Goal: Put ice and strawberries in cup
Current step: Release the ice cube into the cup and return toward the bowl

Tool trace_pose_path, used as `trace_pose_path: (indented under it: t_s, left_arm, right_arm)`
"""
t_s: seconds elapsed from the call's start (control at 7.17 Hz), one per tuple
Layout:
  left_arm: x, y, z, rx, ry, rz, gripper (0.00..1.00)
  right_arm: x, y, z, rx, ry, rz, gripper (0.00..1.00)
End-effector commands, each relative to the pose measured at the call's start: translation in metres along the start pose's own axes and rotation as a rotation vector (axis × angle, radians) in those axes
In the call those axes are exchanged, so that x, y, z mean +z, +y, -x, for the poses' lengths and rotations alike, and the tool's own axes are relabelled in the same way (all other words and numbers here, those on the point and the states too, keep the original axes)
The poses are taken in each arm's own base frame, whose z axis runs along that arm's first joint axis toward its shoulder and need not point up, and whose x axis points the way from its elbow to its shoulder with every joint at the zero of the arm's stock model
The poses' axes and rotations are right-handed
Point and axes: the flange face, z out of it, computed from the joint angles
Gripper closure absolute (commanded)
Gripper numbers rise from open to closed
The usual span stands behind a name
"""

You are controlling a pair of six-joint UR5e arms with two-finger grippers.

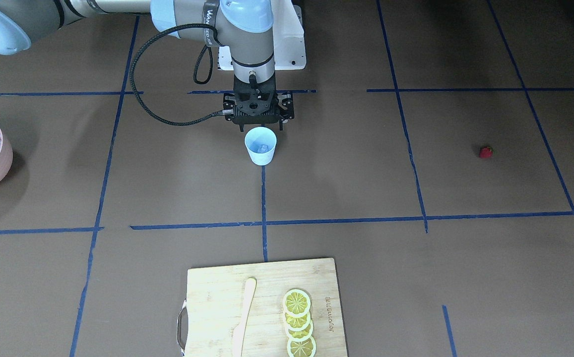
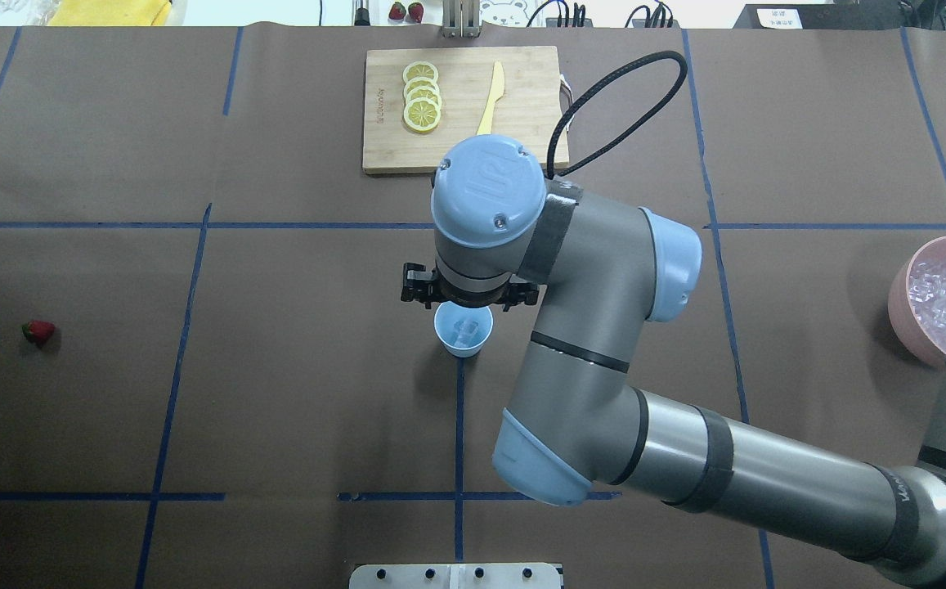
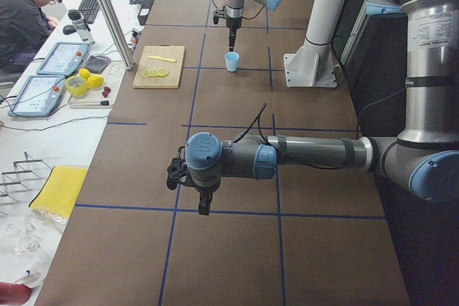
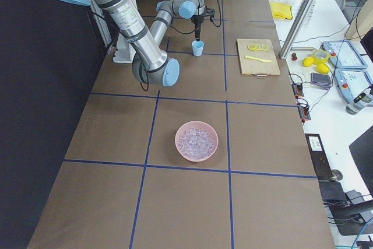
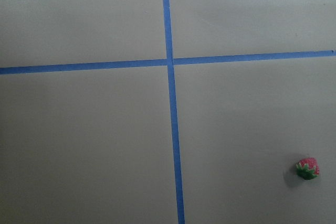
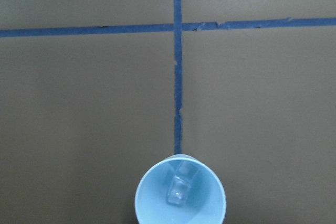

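The light-blue cup (image 1: 261,145) stands upright near the table's middle with two ice cubes (image 6: 178,192) inside it. My right gripper (image 1: 261,128) hangs straight above the cup's mouth, open, with nothing between its fingers. More ice (image 2: 943,294) fills the pink bowl. A single red strawberry (image 2: 38,331) lies alone on the brown paper far off on my left; the left wrist view shows this strawberry (image 5: 307,168) at its lower right. My left gripper (image 3: 204,207) hovers over the table and appears only in the exterior left view, empty, but I cannot tell whether it is open or closed.
The pink bowl (image 2: 902,307) sits on the table's right side. A wooden cutting board (image 2: 383,147) at the far side carries lemon slices (image 2: 422,106) and a yellow knife (image 2: 490,98). Blue tape lines cross the brown paper. A person sits beside the table in the exterior left view.
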Motion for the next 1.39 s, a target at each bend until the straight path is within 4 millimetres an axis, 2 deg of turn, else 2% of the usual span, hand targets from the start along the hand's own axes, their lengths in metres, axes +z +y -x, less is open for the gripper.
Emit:
trace_pose_path:
  t_s: [0.0, 0.14, 0.28, 0.56, 0.7, 0.84, 1.25]
  left_arm:
    - [0.001, 0.000, -0.001, 0.002, 0.000, 0.003, 0.00]
    - [0.001, 0.000, -0.001, 0.002, 0.000, 0.003, 0.00]
    - [0.002, 0.000, 0.000, 0.000, -0.001, 0.005, 0.00]
    - [0.003, 0.000, -0.001, 0.001, -0.001, 0.006, 0.00]
    - [0.003, 0.000, -0.001, 0.001, 0.001, 0.006, 0.00]
    - [0.003, 0.000, -0.001, 0.001, 0.001, 0.006, 0.00]
    - [0.003, 0.001, 0.000, -0.001, 0.001, 0.008, 0.00]
  right_arm:
    - [-0.021, 0.003, -0.073, -0.093, -0.003, -0.022, 0.01]
    - [-0.040, 0.009, -0.125, -0.187, -0.010, -0.030, 0.01]
    - [-0.049, 0.010, -0.179, -0.246, 0.010, -0.025, 0.01]
    - [-0.057, -0.011, -0.299, -0.335, 0.030, -0.009, 0.01]
    - [-0.059, -0.014, -0.359, -0.377, 0.020, -0.024, 0.01]
    - [-0.058, -0.006, -0.425, -0.431, 0.021, -0.039, 0.01]
    - [-0.074, 0.008, -0.562, -0.501, -0.011, -0.030, 0.01]
